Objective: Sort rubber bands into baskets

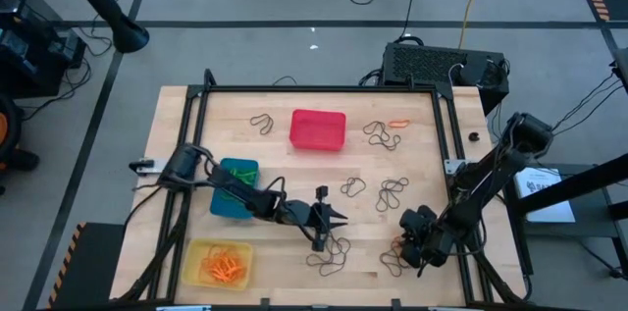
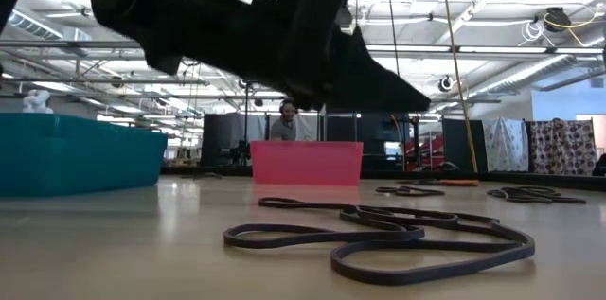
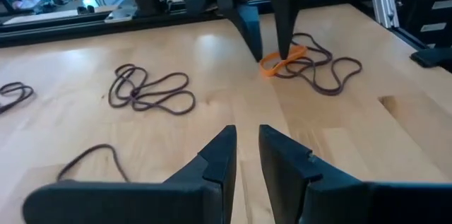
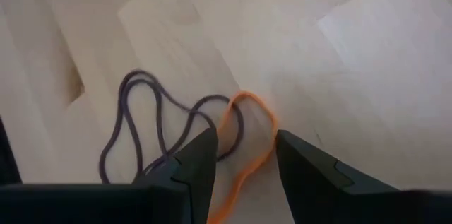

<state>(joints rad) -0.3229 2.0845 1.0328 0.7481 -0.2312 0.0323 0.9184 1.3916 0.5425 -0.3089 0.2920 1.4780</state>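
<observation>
High view: left gripper (image 1: 337, 220) at table (image 1: 294, 169) middle, above dark rubber bands (image 1: 334, 252); right gripper (image 1: 410, 248) low at near right corner; red basket (image 1: 317, 129) far, blue basket (image 1: 234, 189) under left arm, yellow basket (image 1: 220, 263) holds orange bands.
Low view: dark loops (image 2: 398, 234) flat on wood.
Left wrist view: fingers (image 3: 219, 164) slightly apart, grasping nothing.
Right wrist view: fingers (image 4: 198, 160) released, straddling orange band (image 4: 247, 139); not clenched on it.
</observation>
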